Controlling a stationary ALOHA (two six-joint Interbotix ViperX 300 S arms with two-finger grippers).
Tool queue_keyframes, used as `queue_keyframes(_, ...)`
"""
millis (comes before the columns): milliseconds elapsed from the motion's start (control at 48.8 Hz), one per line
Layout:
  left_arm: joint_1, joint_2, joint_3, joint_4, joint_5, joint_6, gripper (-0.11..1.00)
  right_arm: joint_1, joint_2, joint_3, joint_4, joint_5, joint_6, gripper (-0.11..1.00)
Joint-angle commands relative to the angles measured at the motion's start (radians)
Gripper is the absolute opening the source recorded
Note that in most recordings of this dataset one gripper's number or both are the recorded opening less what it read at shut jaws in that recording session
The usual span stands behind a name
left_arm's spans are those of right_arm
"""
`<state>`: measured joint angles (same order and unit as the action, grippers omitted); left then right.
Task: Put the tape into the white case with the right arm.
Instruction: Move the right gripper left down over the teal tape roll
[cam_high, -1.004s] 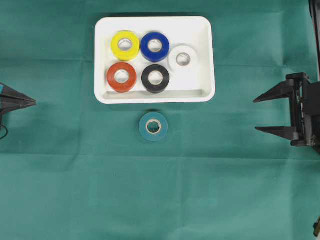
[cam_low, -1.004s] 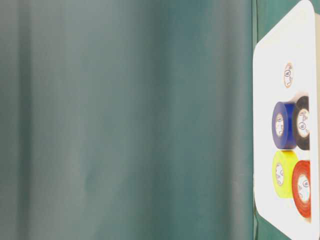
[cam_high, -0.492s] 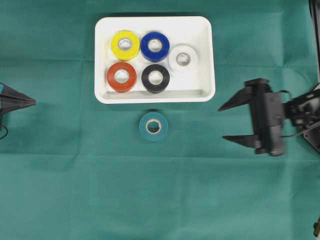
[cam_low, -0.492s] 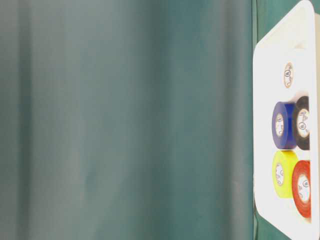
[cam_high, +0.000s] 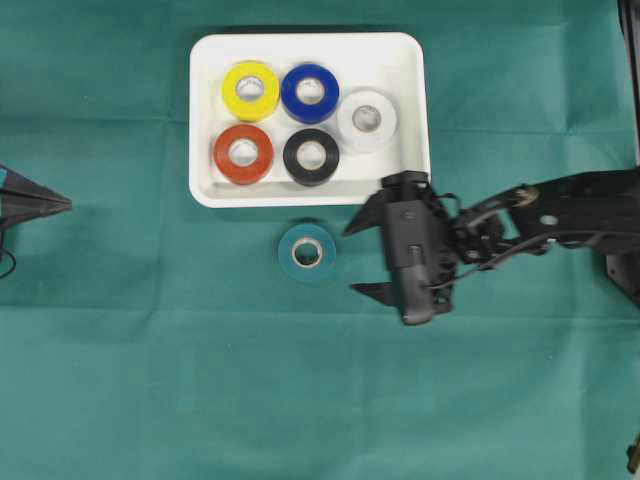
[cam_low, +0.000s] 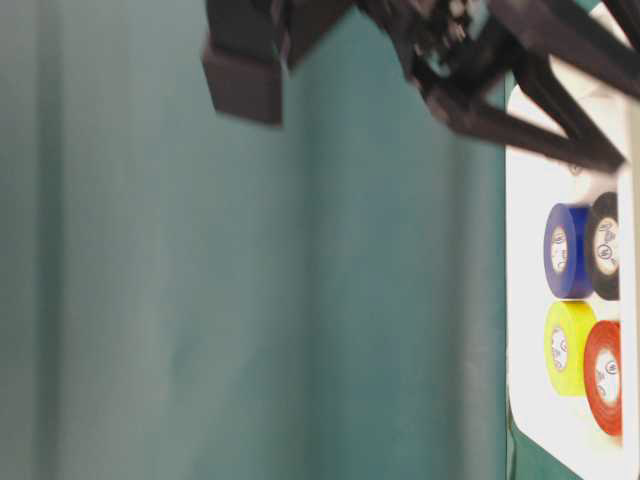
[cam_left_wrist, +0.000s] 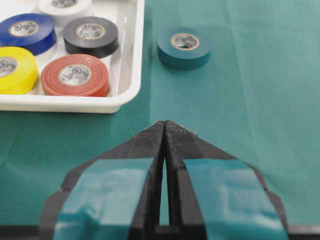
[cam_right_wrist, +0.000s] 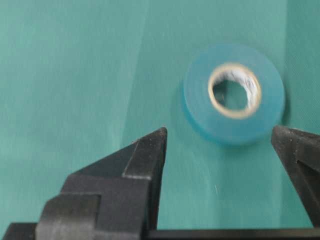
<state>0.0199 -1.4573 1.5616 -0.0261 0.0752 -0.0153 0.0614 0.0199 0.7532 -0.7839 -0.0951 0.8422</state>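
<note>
The teal tape (cam_high: 307, 254) lies flat on the green cloth just below the white case (cam_high: 410, 165). My right gripper (cam_high: 350, 261) hovers open just right of the roll, its two pointed fingers aimed left at it. In the right wrist view the tape (cam_right_wrist: 234, 92) sits ahead of the open right gripper (cam_right_wrist: 218, 131), nothing between the fingers. My left gripper (cam_high: 62, 204) rests shut at the left edge. From the left wrist I see the left gripper (cam_left_wrist: 164, 123), the tape (cam_left_wrist: 184, 47) and the case (cam_left_wrist: 125, 95).
The case holds yellow (cam_high: 250, 90), blue (cam_high: 309, 92), red (cam_high: 243, 153), black (cam_high: 311, 156) and white (cam_high: 366, 119) rolls. In the table-level view the blurred right arm (cam_low: 480, 70) crosses the top, beside the case (cam_low: 525, 200).
The right arm has swept left from the right edge to just beside the teal tape, jaws staying open. The left gripper and the tape have not moved.
</note>
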Motion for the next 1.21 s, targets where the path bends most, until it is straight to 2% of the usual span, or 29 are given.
queue_keyframes(0, 0.003, 0.008, -0.011, 0.002, -0.009, 0.0, 0.0, 0.003, 0.035, -0.067, -0.002, -0.025, 0.0, 0.51)
queue_keyframes(205, 0.003, 0.008, -0.011, 0.002, -0.009, 0.0, 0.0, 0.003, 0.124, -0.16, -0.002, -0.031, 0.002, 0.51)
queue_keyframes(410, 0.003, 0.008, -0.011, 0.002, -0.009, 0.0, 0.0, 0.015, 0.163, -0.206, -0.002, -0.029, 0.003, 0.51)
queue_keyframes(594, 0.003, 0.008, -0.011, 0.002, -0.009, 0.0, 0.0, 0.017, 0.169, -0.202, 0.0, -0.021, 0.005, 0.51)
queue_keyframes(819, 0.003, 0.008, -0.012, 0.002, -0.009, 0.0, 0.0, 0.018, 0.172, -0.189, -0.002, 0.043, 0.008, 0.51)
queue_keyframes(1188, 0.003, 0.008, -0.011, 0.002, -0.009, 0.0, 0.0, 0.02, 0.244, -0.187, 0.002, 0.043, 0.014, 0.51)
